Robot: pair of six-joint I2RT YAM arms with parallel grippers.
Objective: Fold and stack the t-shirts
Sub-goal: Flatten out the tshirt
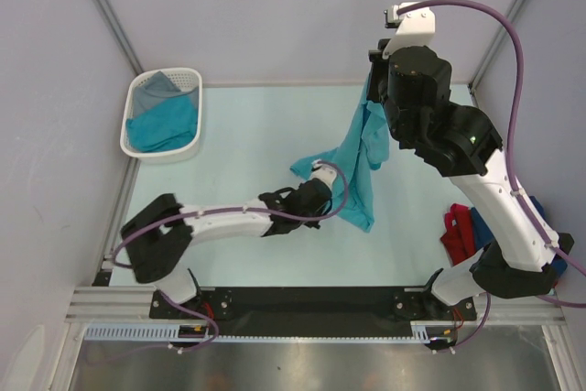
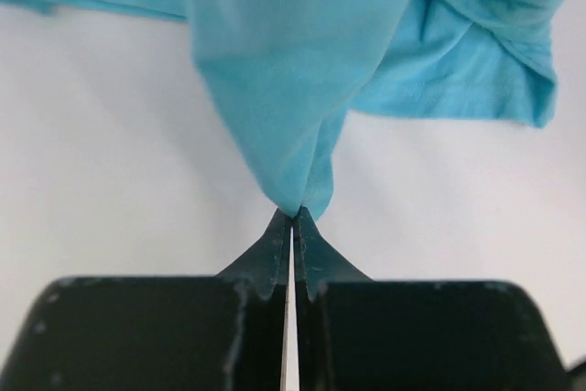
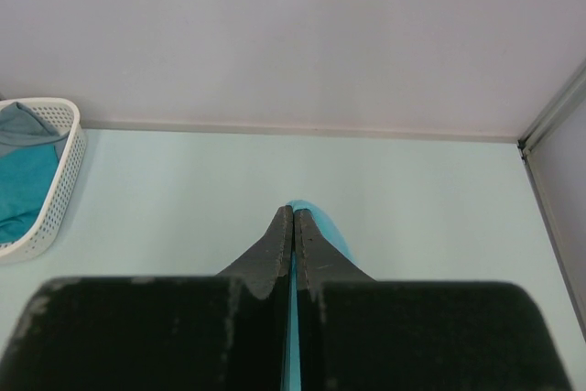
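At desk (image 1: 238,125) centre, the left end effector (image 2: 293,217) is closed on a low fold of the teal t-shirt (image 1: 360,148). At 1 o'clock, the raised right end effector (image 3: 293,214) clamps its upper edge. The cloth hangs limp and is probably light, so grip hems or corners.

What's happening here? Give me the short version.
Both arms hold up one teal t-shirt. The right gripper, raised near the back wall, is shut on its top edge so it hangs down; the left gripper, lower, is shut on a fold of it. It is not folded yet. By the right arm's base lie red cloth and navy cloth; a white basket at back left holds teal cloth and grey cloth.
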